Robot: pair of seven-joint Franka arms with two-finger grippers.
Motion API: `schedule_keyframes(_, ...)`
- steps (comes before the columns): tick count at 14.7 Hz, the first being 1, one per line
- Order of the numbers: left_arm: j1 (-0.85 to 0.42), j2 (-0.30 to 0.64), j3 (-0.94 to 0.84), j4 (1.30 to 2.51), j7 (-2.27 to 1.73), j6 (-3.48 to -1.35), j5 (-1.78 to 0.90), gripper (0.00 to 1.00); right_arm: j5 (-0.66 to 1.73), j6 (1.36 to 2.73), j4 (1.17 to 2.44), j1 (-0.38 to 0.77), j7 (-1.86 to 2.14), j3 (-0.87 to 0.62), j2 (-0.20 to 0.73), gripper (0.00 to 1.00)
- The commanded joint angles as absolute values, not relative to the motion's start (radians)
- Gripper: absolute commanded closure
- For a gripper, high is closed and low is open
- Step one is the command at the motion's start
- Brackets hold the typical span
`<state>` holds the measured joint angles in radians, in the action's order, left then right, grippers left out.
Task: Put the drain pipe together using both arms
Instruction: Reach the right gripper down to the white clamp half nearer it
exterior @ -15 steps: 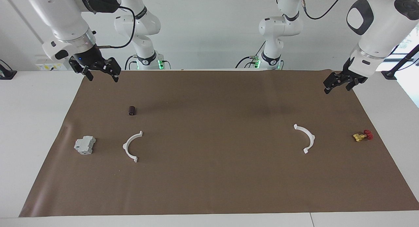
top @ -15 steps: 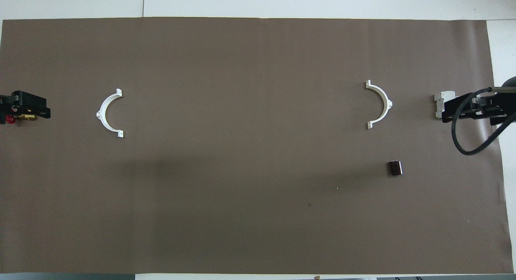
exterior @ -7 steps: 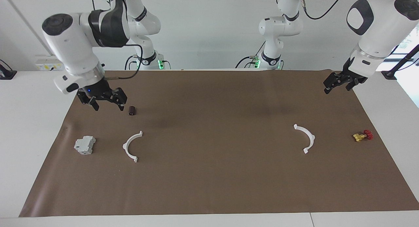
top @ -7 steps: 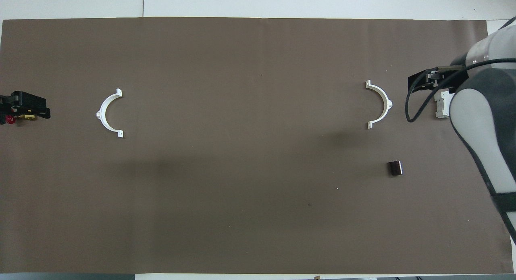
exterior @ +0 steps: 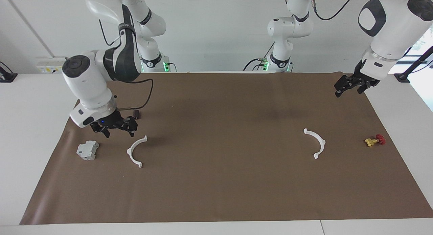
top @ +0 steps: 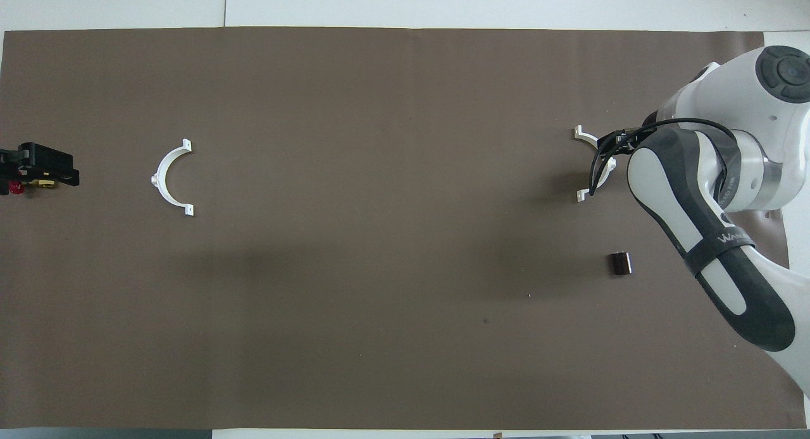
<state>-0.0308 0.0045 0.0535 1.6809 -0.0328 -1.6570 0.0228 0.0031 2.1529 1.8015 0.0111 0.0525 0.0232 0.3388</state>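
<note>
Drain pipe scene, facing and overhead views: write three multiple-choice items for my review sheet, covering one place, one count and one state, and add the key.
1. Where is the right gripper?
A. Over the mat at the right arm's end, close to a white half-ring
B. Over the middle of the mat
C. Over the bare table top

2. How many white half-rings lie on the mat?
A. One
B. Two
C. Three

3. What state are the half-rings in?
A. Joined into one ring
B. Far apart, flat on the mat, neither held
C. One lifted off the mat

Key:
1 A: the right gripper hangs open just above that half-ring's end of the mat.
2 B: the other half-ring lies toward the left arm's end.
3 B: nothing grips either piece. The left gripper waits open over the yellow and red part.
</note>
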Motion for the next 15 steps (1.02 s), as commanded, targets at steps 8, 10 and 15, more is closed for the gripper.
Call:
schedule_keyframes(8, -0.035, -0.017, 0.049, 1.724, -0.034, -1.725, 0.026, 0.00, 0.029, 2.292, 1.819, -0.005, 0.101, 0.017, 0.434, 0.32)
schedule_keyframes(10, -0.037, -0.009, 0.048, 1.746, -0.035, -1.778, 0.026, 0.00, 0.031, 2.302, 1.831, -0.005, 0.115, 0.017, 0.434, 0.37)
schedule_keyframes(15, -0.038, 0.080, 0.049, 1.831, -0.029, -1.971, 0.026, 0.00, 0.029, 2.333, 1.867, -0.005, 0.120, 0.017, 0.430, 0.41)
